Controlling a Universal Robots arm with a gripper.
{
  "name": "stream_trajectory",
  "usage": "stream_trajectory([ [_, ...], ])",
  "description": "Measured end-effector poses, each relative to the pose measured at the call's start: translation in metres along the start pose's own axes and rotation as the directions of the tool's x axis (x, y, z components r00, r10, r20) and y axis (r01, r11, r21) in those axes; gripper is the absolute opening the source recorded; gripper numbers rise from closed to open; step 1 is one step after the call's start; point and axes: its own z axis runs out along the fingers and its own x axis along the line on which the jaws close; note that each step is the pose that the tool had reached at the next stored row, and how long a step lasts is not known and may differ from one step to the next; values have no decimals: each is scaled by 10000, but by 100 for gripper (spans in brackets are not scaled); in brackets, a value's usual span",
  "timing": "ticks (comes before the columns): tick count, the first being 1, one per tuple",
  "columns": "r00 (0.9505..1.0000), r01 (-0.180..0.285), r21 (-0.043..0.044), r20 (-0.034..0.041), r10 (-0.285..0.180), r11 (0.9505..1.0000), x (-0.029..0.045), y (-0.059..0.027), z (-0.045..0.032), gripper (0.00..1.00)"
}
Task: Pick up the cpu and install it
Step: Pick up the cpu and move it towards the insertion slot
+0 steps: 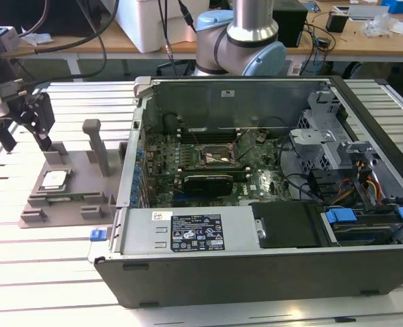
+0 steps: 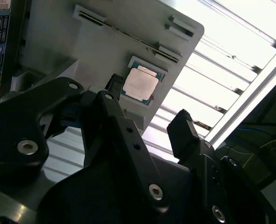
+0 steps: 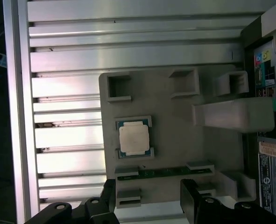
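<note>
Exterior view: end effector (image 1: 25,141) spread wide and empty, hanging above the far part of a grey fixture plate (image 1: 85,184) on the slatted metal surface (image 1: 44,272), at the exterior view's left. Cpu (image 1: 54,180) lying flat in a recess of that plate, near the end effector, not touched. Open computer case (image 1: 256,262) just beside the plate, towards the exterior view's right, motherboard socket (image 1: 213,158) inside.

Second wrist view: cpu (image 2: 140,85) in its recess, seen beyond the black fingers (image 2: 184,128), apart from both.

First wrist view: cpu (image 3: 134,139) flat, silver top upward; end effector (image 3: 149,196) wide.
</note>
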Motion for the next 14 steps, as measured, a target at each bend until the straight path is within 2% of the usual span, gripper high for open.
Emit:
stream_trajectory([
  [8,10000,0,1,-1,0,10000,2,0,90,66],
  [14,10000,0,0,0,0,10000,3,0,113,66],
])
